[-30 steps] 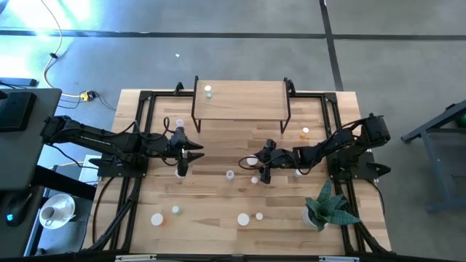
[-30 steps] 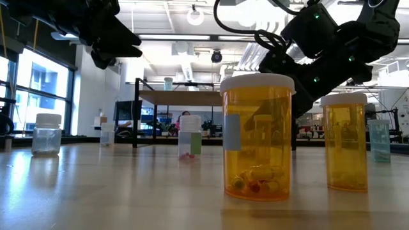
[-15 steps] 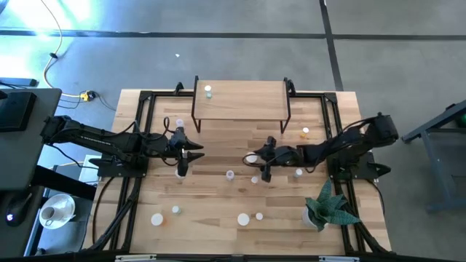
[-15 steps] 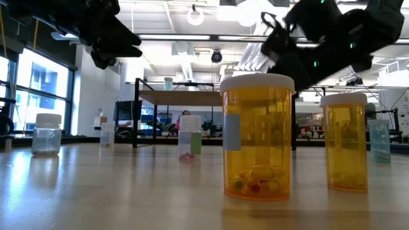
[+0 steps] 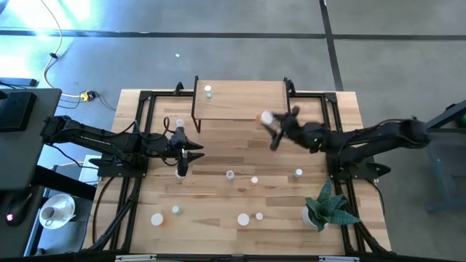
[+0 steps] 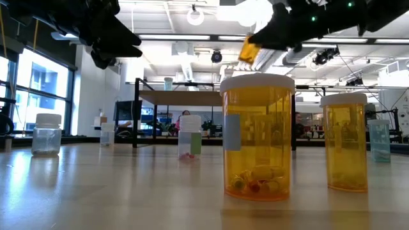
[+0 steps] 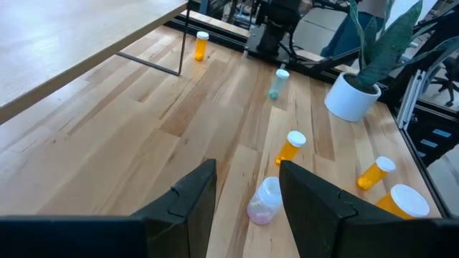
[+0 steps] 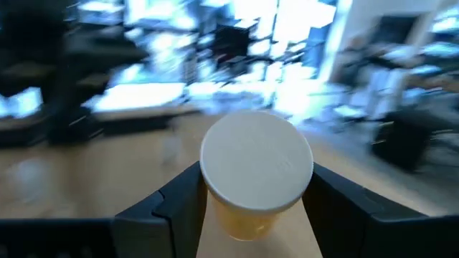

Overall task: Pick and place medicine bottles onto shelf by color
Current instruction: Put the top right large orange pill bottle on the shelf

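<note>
We are early in the sorting, as far as we can judge; only one pale bottle (image 5: 208,91) stands on the shelf (image 5: 240,102), near its left end in the high view, and the rest of the medicine bottles are off it on the table (image 5: 218,196); our right gripper (image 5: 277,129) is up in the air just off the shelf's right front corner, its jaws clamped on an orange bottle (image 8: 251,186) with a white cap, which the right wrist view shows held between the two dark fingers (image 8: 172,208) with the cap facing the camera; the low view shows that same orange bottle (image 6: 249,48) tilted and well above the tabletop, so we take it as in transit toward the shelf and not yet set down; our left gripper (image 5: 182,154) waits over the left middle of the table, its jaws a little apart with nothing between them, and a whitish bottle (image 7: 264,201) stands on the table just beyond its fingertips; left to do, by our count from above: the scattered bottles in the middle of the table (image 5: 230,175), the group along the near edge (image 5: 243,218), a small orange one (image 5: 305,132) near the shelf's right leg, and one by the left leg (image 5: 179,123); we cannot tell every bottle's colour from above, so the colour grouping is unsettled
</note>
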Robot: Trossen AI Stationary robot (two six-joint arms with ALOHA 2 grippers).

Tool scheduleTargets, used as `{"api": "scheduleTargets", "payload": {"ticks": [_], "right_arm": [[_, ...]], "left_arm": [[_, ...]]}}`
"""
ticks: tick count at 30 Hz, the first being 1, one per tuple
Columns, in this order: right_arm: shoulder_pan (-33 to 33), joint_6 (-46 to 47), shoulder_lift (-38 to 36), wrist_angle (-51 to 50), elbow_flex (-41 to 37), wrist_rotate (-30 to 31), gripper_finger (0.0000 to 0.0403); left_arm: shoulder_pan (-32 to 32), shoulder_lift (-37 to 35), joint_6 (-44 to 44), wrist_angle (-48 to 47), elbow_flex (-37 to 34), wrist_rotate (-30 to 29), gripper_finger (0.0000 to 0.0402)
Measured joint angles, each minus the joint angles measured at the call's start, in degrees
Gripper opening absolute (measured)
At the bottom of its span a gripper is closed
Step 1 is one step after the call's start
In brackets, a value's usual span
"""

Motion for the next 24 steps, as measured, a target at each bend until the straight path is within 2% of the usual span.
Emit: {"api": "scheduleTargets", "payload": {"ticks": [6, 9, 13, 16, 24], "right_arm": [[-8.52, -1.03, -6.47, -2.36, 2.22, 2.41, 0.0199], [-12.55, -0.74, -6.64, -9.19, 7.16, 2.38, 0.0199], [-17.41, 4.95, -4.66, -24.08, 15.87, 1.88, 0.0199], [-20.23, 9.60, -2.51, -33.27, 20.18, -1.32, 0.0199], [-25.32, 15.91, 3.69, -36.18, 21.35, -6.07, 0.0199]], "left_arm": [[0.00, 0.00, 0.78, 0.01, -0.02, 0.00, 0.0145], [0.00, 0.00, 0.78, 0.02, 0.00, 0.00, 0.0145], [0.00, 0.01, 0.76, 0.02, -0.02, 0.00, 0.0145], [-0.02, 0.00, 0.74, 0.02, 0.00, 0.00, 0.0145], [-0.01, 0.00, 0.76, 0.00, -0.02, 0.13, 0.0145]]}}
